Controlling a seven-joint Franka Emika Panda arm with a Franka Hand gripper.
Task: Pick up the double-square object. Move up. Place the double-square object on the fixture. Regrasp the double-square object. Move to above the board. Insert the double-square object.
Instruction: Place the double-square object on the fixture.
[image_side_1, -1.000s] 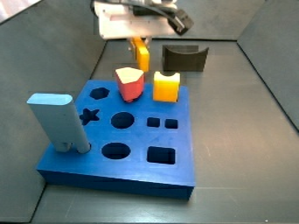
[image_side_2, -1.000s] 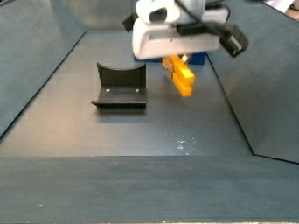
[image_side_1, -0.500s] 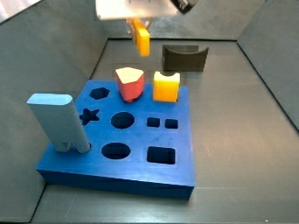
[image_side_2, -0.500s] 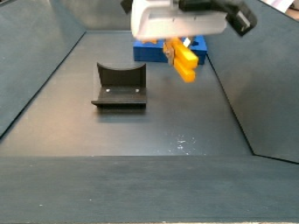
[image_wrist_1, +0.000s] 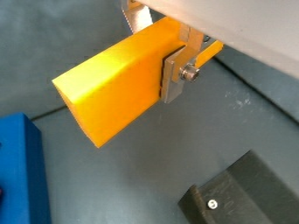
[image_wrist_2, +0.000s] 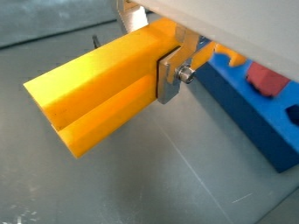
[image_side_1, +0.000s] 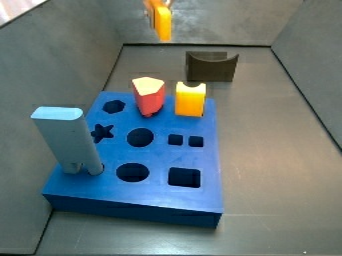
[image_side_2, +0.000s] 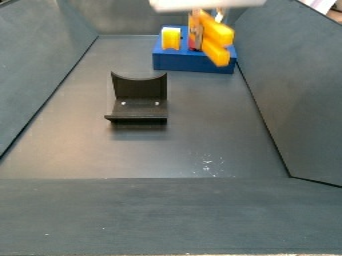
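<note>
Orange-yellow and slim, the double-square object (image_wrist_1: 117, 87) fills the upper left of a wrist view, clamped between the closed silver fingers (image_wrist_1: 176, 73) of the gripper (image_wrist_1: 184, 63); the fixture (image_wrist_1: 246, 194) shows as a dark block at lower right, well apart from the piece, and the blue board (image_wrist_1: 21, 175) enters at lower left.

In a wrist view, the same object (image_wrist_2: 100, 96) runs from centre to lower left, its free end showing a groove between two legs. One finger (image_wrist_2: 170, 77) presses its side. The board (image_wrist_2: 263, 118) lies at right, carrying a red peg (image_wrist_2: 268, 80).

In a side view, the object (image_side_1: 162, 20) hangs at the top edge, high above the floor. The gripper body is out of frame. The fixture (image_side_1: 210, 67) stands behind the board (image_side_1: 134, 190), on which sit the red peg (image_side_1: 147, 97), a stubby yellow block (image_side_1: 190, 98) and a tall pale-blue block (image_side_1: 64, 140).

In a side view, the object (image_side_2: 211, 35) sits at upper centre; the fixture (image_side_2: 138, 100) lies left of centre on open floor, the board (image_side_2: 201, 60) behind.

Judged risk: the grip sits near one end, so the long overhang could pivot or slip on contact with the cradle rim. The enclosure walls slope inward, but the floor around the fixture is open, leaving room for descent.
</note>
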